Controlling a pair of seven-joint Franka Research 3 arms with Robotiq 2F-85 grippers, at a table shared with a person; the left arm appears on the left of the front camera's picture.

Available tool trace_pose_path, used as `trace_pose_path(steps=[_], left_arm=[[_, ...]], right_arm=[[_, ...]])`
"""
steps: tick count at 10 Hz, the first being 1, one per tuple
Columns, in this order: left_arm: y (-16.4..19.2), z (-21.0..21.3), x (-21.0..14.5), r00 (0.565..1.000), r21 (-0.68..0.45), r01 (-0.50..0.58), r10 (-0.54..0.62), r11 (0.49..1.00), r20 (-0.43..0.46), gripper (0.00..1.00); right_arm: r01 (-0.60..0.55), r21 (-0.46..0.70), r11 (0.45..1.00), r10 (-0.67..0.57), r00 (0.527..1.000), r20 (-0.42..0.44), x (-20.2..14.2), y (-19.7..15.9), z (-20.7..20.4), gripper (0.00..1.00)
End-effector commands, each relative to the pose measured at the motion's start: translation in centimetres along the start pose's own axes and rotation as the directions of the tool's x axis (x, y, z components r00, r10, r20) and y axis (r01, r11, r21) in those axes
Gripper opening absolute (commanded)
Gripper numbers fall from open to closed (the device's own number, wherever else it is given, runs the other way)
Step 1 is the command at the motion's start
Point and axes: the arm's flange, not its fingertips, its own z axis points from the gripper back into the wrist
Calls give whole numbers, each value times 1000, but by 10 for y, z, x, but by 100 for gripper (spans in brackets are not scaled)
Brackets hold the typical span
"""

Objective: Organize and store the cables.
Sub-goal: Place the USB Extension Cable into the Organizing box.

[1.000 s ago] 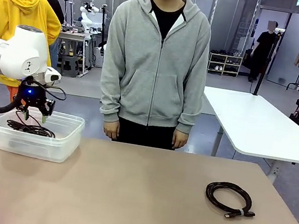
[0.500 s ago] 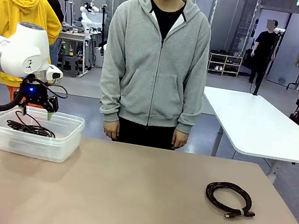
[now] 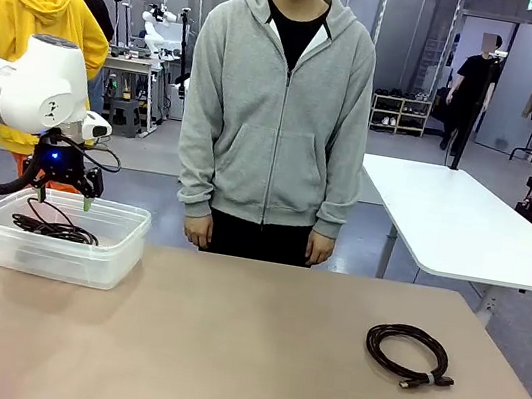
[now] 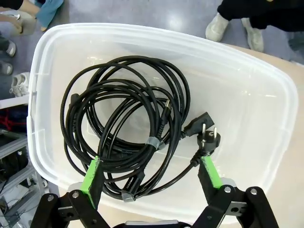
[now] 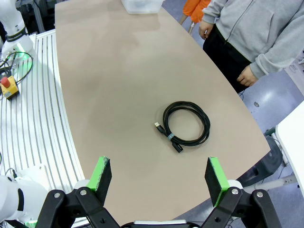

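**Storage point.** A clear plastic bin [image 3: 57,253] stands at the robot's left end of the tan table [image 3: 239,367].

**Stowed.** Black coiled cables [image 4: 118,118] lie in one overlapping heap on the floor of the bin. A two-pin power plug [image 4: 207,137] rests at the side of the heap, and pale bands [image 4: 153,142] show on the loops. The count is probably two or three cords, but the loops overlap too much to be certain.

**Left gripper** [image 3: 65,196]. It hangs directly above the bin, clear of the rim. Its fingers are spread wide, with nothing between the green pads [image 4: 91,173] and no cord touching them.

**Outstanding.** One banded coil [image 3: 409,355] of black cable lies flat on the table, well apart from the bin and toward the opposite end. Nothing touches it.

**Right gripper** [image 5: 157,166]. It is high above that coil and far from the bin, with its fingers spread wide and empty.

**Person** [image 3: 278,110]. The person stands at the far edge of the table, to the right of the bin, with both hands hanging and holding nothing.

**Assessment.** The task appears largely done. In my judgement one pick-up is left: the loose coil has to be carried across and laid in the bin with the others.
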Motion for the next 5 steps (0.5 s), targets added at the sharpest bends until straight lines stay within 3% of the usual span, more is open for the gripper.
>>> trace_pose_path(steps=[1,5], left_arm=[[-1,-2,2,1000,-3,-1,1,1000,5,100],[-1,-2,2,1000,-3,-1,1,1000,5,100]], right_arm=[[-2,0,1000,2,1000,-3,1,0,0,100],[-2,0,1000,2,1000,-3,1,0,0,100]])
